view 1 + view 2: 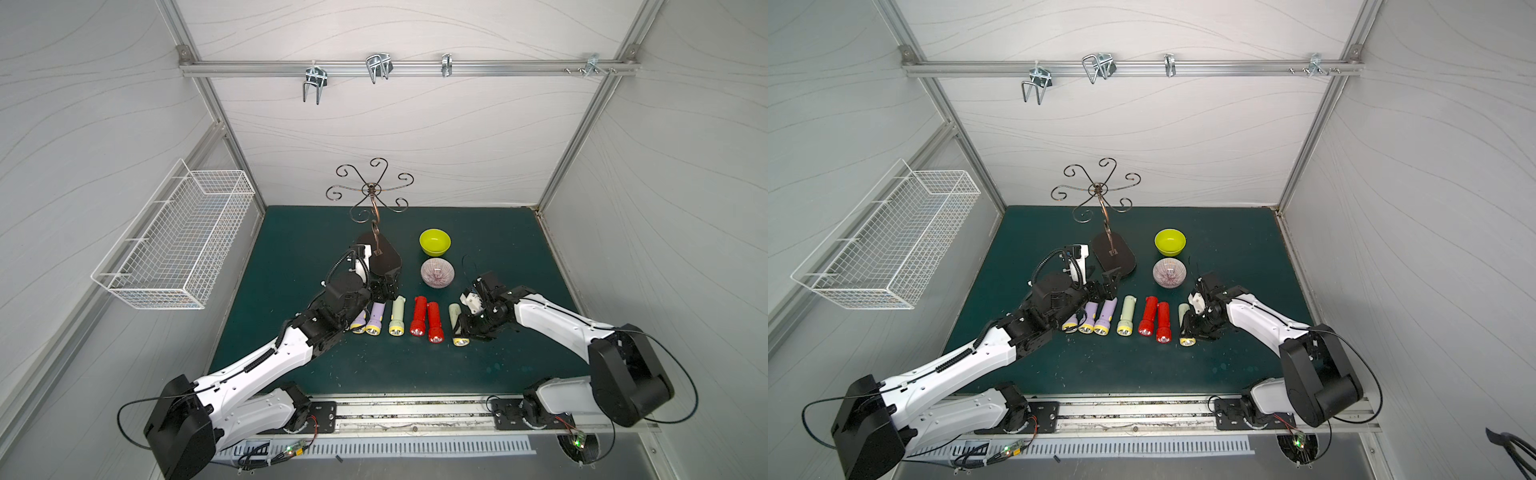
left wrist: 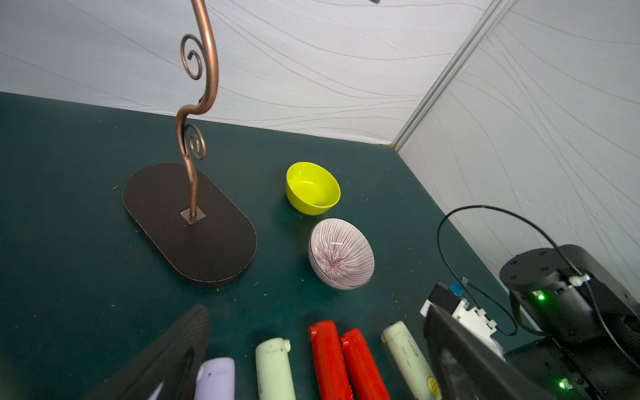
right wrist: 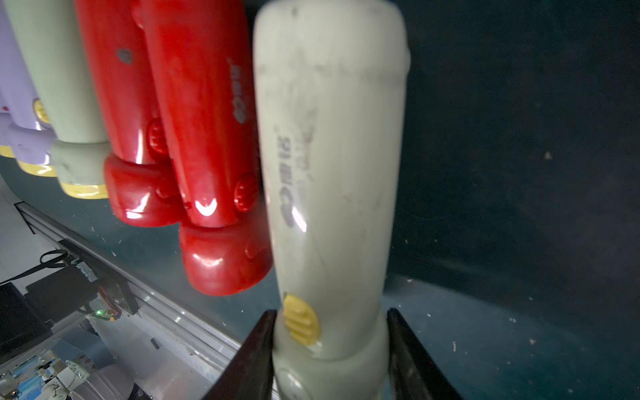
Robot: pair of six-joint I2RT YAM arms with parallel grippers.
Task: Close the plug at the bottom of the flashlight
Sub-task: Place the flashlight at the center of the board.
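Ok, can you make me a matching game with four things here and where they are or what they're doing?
Things:
1. lime bowl
2. striped bowl
3. wire basket
4. right claw

Matches:
A. hangs on the side wall
B. closed around the pale green flashlight
C. sits nearer the back wall than the other bowl
D. sits between the other bowl and the red flashlights

Pairs: 1-C, 2-D, 3-A, 4-B

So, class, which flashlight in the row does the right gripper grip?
The pale green flashlight at the row's end, beside a red flashlight: the right gripper clamps its neck. The other pale green one lies mid-row, ungripped.
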